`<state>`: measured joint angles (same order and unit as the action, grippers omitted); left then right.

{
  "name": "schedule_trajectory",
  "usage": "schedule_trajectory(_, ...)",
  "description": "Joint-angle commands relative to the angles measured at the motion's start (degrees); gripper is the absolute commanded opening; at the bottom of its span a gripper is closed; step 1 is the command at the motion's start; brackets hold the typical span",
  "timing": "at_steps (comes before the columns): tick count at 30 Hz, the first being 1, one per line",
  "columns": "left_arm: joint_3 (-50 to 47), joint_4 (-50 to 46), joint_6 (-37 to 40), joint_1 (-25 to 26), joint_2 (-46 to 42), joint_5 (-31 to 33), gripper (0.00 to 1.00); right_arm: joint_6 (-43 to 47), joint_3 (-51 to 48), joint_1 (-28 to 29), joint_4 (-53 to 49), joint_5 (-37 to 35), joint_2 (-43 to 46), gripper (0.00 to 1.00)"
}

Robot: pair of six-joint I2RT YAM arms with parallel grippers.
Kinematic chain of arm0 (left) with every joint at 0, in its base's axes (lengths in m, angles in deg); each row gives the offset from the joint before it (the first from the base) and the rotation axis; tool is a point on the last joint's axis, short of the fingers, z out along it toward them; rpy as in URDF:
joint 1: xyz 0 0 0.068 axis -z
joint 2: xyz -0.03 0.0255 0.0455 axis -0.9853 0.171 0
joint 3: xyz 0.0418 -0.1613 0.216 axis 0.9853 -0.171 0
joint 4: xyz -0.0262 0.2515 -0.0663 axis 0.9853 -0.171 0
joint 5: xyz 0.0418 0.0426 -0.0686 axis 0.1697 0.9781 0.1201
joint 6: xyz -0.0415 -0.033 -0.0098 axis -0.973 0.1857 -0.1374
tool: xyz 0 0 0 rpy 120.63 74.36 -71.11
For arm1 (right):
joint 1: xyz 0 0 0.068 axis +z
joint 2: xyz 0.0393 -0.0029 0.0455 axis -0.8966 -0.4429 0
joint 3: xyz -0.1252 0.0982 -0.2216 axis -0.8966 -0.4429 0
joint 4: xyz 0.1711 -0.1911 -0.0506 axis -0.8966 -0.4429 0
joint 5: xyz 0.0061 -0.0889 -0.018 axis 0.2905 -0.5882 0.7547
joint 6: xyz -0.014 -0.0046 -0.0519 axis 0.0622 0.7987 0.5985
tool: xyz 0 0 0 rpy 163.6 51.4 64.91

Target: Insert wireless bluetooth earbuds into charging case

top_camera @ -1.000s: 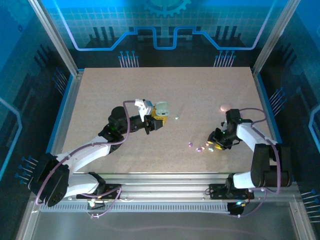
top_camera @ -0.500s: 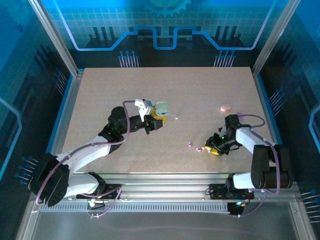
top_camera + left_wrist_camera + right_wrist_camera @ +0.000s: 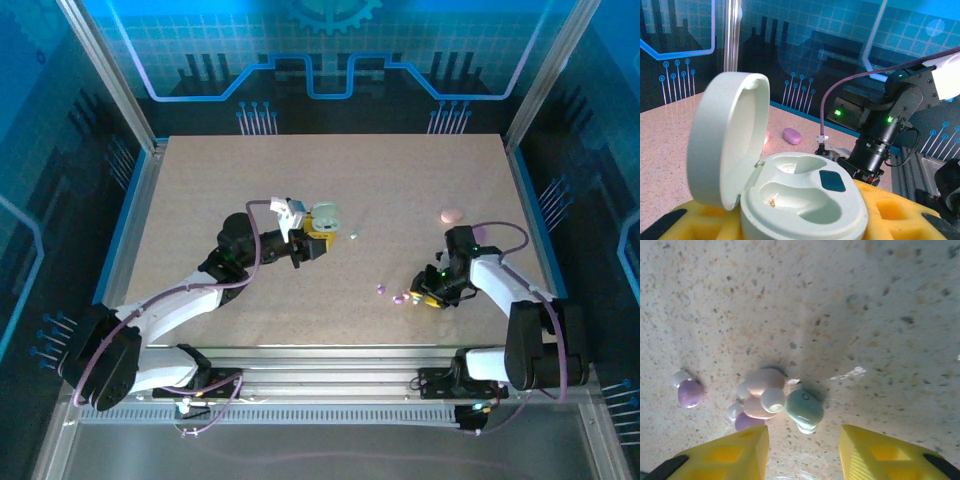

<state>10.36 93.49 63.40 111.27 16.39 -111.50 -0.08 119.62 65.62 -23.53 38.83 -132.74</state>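
Speckled bench [image 3: 400,180] in a blue-lit cell: charging case [image 3: 324,215] held open, earbuds [image 3: 403,298] loose.
From above, the left jaws clamp the open charging case and the right jaws hang low over the earbuds; a pink case [image 3: 452,215] lies well apart. Left wrist: both sockets look empty. Right wrist: jaws part-open, holding nothing; we would single out the mint earbud [image 3: 804,409], though the pink cluster [image 3: 762,395] touches it.

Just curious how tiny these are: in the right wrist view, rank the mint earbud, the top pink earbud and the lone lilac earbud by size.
Largest, too alike to rank: top pink earbud and mint earbud.
Smallest: lone lilac earbud, at a similar distance from the camera.
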Motion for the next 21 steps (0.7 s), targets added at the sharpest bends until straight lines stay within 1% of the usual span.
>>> schedule_trajectory(1,0.9,2.61,-0.33,-0.26,0.23,-1.28,0.36,1.41,0.58,-0.75,-0.39,-0.87,-0.59,0.44)
schedule_trajectory(5,1.03,2.37,-0.25,-0.33,0.32,-1.24,0.36,2.37,0.57,-0.7,3.14,4.13,-4.2,0.4)
schedule_trajectory(8,1.15,2.16,-0.29,-0.26,0.32,-1.31,0.36,2.67,0.58,-0.33,4.4,5.32,-6.26,0.37)
schedule_trajectory(10,1.08,1.86,-0.1,-0.26,0.15,-1.14,0.36,3.0,0.66,-0.11,4.29,5.64,-6.96,0.37)
schedule_trajectory(17,1.43,1.61,-0.22,-0.26,0.49,-1.13,0.36,3.54,0.66,0.97,6.27,8.24,-4.19,0.34)
schedule_trajectory(21,1.7,1.91,-0.57,-0.26,1.03,-1.48,0.36,3.55,1.08,1.3,7.3,9.89,-4.81,0.34)
